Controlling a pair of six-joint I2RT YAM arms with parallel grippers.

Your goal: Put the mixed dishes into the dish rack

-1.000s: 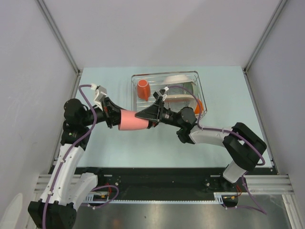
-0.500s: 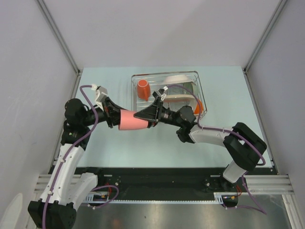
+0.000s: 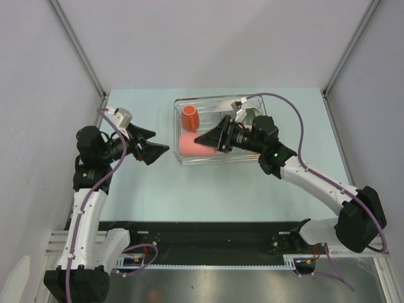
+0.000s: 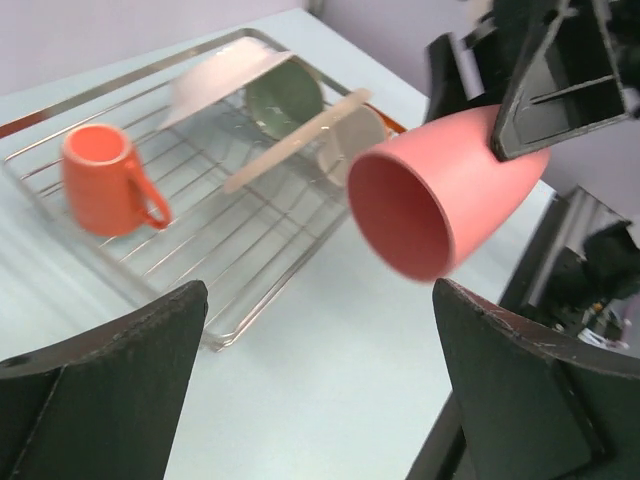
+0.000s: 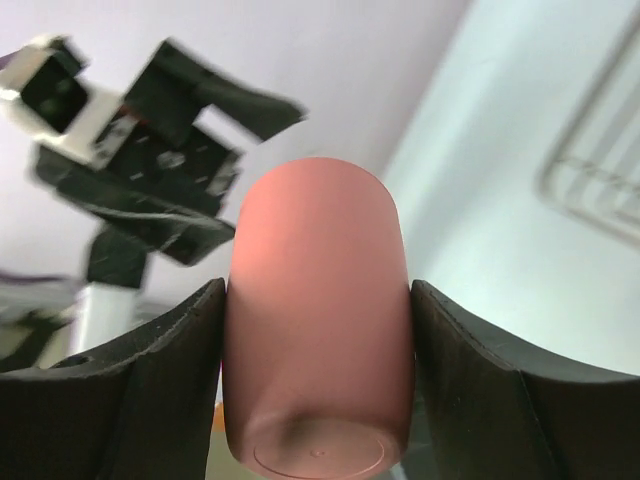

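The right gripper clasped the pinkish cup on its side over the near-left corner of the dish rack; the left gripper stood spread and empty by the left edge of the tabletop. Setting the cup down wanted a slow descent, clear of the orange-red mug

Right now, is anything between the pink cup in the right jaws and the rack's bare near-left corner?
Nothing visible. The pink cup hangs by that corner of the dish rack; the orange mug stands farther back, the other dishes to the right.

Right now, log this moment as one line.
right tool: holds pinkish cup at near-left corner of dish rack | left tool: open, empty
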